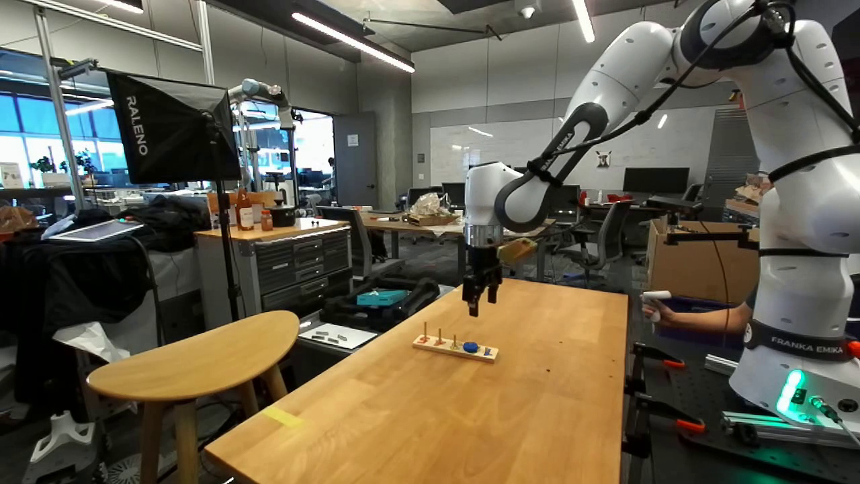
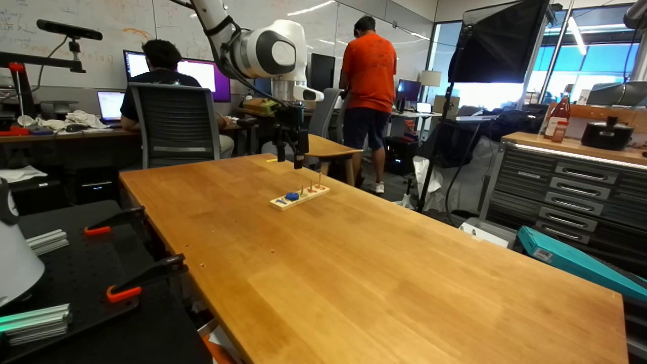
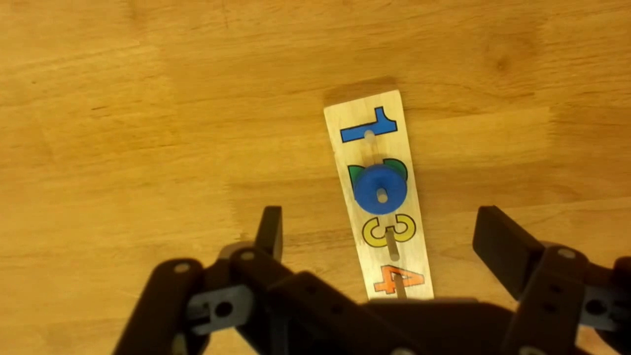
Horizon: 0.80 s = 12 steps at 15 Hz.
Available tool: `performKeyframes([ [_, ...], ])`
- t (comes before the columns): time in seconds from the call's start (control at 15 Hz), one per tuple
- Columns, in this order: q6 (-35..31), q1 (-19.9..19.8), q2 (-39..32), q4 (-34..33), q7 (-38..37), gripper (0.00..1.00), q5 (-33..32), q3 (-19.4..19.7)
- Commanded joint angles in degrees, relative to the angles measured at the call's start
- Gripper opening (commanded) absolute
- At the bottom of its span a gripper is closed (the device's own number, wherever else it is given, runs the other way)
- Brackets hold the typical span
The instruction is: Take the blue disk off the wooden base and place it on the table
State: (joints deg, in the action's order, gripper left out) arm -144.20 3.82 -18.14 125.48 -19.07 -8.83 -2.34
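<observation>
Wooden base (image 3: 394, 148) flat on the desk (image 1: 557, 403). Blue disk (image 3: 370, 191) on it, ringing a peg (image 3: 382, 196) between the blue 1 (image 3: 356, 133) and yellow 3 (image 3: 411, 229). End effector (image 1: 484, 306) hangs above, clear of both; in wrist view, fingers (image 3: 508, 249) stand wide apart, one each side of base.

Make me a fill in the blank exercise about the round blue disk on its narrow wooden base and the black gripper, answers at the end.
1. The round blue disk sits around an upright wooden peg of the narrow pale wooden base, between the blue numeral 1 and the ____ numeral 3.
2. Rather than shut, the jaws of the black two-fingered gripper stand ____.
3. The base rests on a long rectangular table with a top made of ____.

Missing words: yellow; open; wood.
</observation>
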Motion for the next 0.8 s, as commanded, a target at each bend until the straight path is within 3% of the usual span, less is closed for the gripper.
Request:
performKeyframes([
  [0.0,-2.9,2.3,-5.5,-3.6,-1.5,1.00,0.0,2.0],
  [0.73,-8.0,5.6,-15.5,-10.8,-3.2,1.00,1.2,4.9],
])
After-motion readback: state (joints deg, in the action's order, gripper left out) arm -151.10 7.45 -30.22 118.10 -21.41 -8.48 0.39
